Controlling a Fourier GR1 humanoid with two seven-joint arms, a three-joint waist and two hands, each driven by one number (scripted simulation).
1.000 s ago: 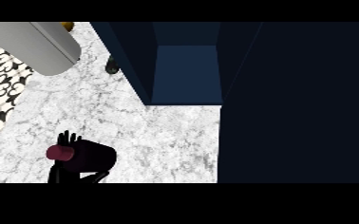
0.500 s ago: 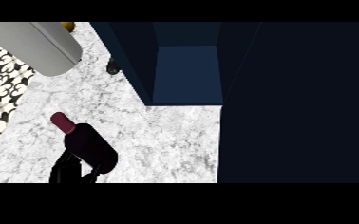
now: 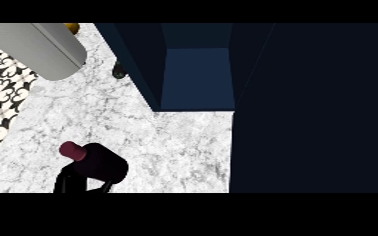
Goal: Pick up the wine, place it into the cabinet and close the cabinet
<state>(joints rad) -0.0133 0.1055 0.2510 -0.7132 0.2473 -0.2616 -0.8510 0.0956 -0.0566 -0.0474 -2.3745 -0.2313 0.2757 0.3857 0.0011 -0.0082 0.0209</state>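
The wine (image 3: 92, 161), neck toward upper left, sits in the left hand (image 3: 70, 180), fingers curled round it, above the marble counter (image 3: 177, 140) near the open cabinet (image 3: 198, 80).

The white marbled surface (image 3: 177, 140) lies bare between the dark wine bottle with a maroon cap (image 3: 96, 162) and the open dark-blue cabinet (image 3: 198, 80). The cabinet's open door (image 3: 136, 62) flanks that opening's right side, with a grey rounded appliance (image 3: 44, 50) standing further left.
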